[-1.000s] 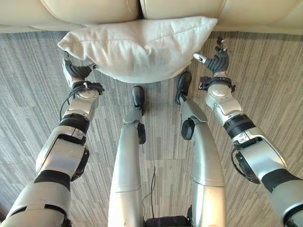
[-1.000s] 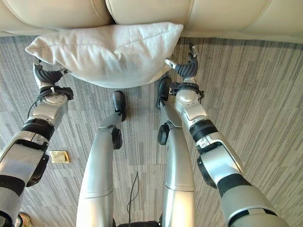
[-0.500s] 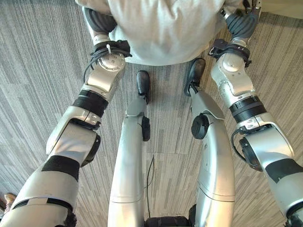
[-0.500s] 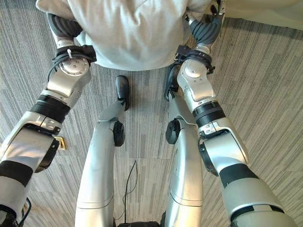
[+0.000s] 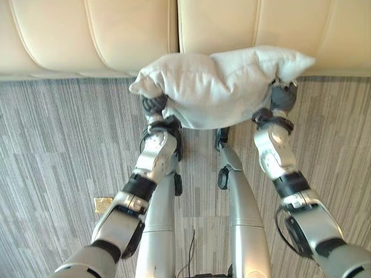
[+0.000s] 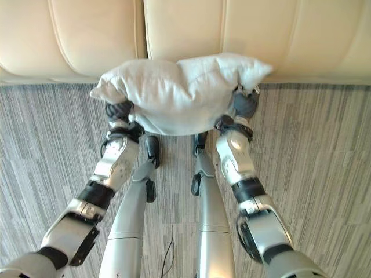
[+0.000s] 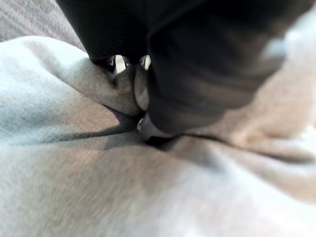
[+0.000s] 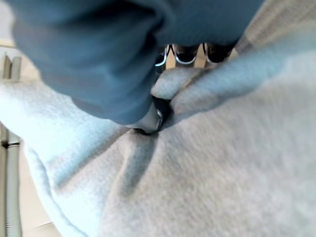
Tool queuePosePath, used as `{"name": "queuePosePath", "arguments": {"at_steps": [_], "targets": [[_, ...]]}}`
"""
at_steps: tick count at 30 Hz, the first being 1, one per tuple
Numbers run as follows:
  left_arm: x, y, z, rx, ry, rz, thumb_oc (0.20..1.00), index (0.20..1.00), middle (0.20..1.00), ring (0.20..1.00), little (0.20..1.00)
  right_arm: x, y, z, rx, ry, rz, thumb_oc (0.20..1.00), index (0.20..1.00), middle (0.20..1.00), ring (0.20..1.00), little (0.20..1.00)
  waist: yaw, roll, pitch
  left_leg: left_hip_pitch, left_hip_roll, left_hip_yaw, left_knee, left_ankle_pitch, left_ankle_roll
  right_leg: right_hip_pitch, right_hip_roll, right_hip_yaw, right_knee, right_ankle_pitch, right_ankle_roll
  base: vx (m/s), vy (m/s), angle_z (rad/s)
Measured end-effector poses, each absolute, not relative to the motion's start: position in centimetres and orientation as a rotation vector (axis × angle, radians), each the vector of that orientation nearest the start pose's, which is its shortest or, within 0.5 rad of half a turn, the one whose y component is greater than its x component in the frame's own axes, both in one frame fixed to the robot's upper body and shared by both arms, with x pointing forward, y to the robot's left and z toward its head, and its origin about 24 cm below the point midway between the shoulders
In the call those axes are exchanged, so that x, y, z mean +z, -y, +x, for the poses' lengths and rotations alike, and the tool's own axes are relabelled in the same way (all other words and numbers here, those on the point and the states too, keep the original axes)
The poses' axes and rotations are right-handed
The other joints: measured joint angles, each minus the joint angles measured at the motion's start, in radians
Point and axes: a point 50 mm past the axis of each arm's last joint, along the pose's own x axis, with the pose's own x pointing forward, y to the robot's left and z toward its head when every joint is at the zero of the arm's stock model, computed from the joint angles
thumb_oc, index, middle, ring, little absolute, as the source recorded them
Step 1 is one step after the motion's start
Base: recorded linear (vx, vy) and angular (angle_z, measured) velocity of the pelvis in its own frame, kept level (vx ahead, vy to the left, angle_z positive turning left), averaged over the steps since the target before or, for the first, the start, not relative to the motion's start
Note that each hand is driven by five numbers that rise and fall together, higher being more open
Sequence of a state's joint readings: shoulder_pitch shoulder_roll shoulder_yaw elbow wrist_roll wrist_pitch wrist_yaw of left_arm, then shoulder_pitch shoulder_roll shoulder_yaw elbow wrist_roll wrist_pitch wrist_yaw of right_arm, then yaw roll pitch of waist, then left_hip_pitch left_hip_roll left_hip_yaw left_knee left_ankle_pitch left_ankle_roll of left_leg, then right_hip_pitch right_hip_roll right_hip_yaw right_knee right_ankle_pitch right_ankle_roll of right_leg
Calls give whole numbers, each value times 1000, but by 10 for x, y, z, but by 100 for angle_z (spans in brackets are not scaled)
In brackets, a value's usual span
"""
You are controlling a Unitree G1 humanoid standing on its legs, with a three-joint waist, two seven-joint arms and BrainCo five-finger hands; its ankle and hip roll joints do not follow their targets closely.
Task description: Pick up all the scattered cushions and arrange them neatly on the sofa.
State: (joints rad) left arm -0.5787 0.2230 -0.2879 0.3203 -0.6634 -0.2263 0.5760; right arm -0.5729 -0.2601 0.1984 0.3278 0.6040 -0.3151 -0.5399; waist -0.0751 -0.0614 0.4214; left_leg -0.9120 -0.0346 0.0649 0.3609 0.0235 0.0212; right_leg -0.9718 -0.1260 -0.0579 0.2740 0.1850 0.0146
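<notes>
Right now I have one pale grey cushion [image 5: 223, 87] lifted off the carpeted floor [image 5: 52, 145], carried between both hands in front of the cream sofa [image 5: 104, 35]. My left hand [image 5: 155, 105] is tucked under its left end and my right hand [image 5: 282, 96] under its right end. In each wrist view the cloth bunches into a fold squeezed between thumb and fingers, so I read both hands as pinching the cushion fabric. The cushion hangs at about the height of the sofa's front edge, near it but not resting on the seat yet. By my judgement the pick-up of this cushion is done and placing it is still left. I see no cushion on the visible part of the sofa, and no other cushion on the floor.
</notes>
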Motion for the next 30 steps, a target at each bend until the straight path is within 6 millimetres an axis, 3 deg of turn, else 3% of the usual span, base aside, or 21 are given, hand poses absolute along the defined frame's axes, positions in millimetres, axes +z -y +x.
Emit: {"name": "queuePosePath", "arguments": {"at_steps": [6,9,10,13,16,23,30], "targets": [[95,-149,318,246,139,-391,200,200,200,200,200,112,157,317,-192,286,233,200,200,200,200,200,6,0,4,357,15,6,-154,-4,-8,330,23,-17,-120,2,-3,79,-86,-18],[61,-154,294,222,50,-336,200,200,200,200,200,81,163,299,-157,192,160,200,200,200,200,200,12,2,-9,569,24,7,-261,2,-16,533,39,-25,-210,2,-3,162,-79,-10],[48,-161,281,207,11,-309,200,200,200,200,200,67,167,289,-142,144,126,200,200,200,200,200,12,3,-17,665,31,11,-328,1,-23,616,48,-29,-255,-9,11,109,-61,-11],[30,-165,261,161,-56,-273,200,200,200,200,200,45,173,269,-119,58,87,200,200,200,200,200,9,6,-66,775,36,16,-425,33,-37,724,60,-32,-347,12,6,85,-64,-8],[9,-171,239,136,-154,-253,200,200,200,200,200,25,178,246,-92,-39,26,200,200,200,200,200,0,12,-108,874,52,21,-442,31,-42,820,77,-34,-357,3,8,78,-83,-4],[10,-169,217,124,-176,-284,200,200,200,200,200,39,180,230,-75,15,20,200,200,200,200,200,2,31,-175,939,62,27,-448,17,-57,883,87,-29,-362,-18,17,53,-54,-2],[8,-169,211,126,-188,-287,200,200,200,200,200,34,179,222,-76,-7,32,200,200,200,200,200,4,60,-244,952,79,24,-446,11,-55,897,96,-45,-363,-30,1,46,-129,2]]}}
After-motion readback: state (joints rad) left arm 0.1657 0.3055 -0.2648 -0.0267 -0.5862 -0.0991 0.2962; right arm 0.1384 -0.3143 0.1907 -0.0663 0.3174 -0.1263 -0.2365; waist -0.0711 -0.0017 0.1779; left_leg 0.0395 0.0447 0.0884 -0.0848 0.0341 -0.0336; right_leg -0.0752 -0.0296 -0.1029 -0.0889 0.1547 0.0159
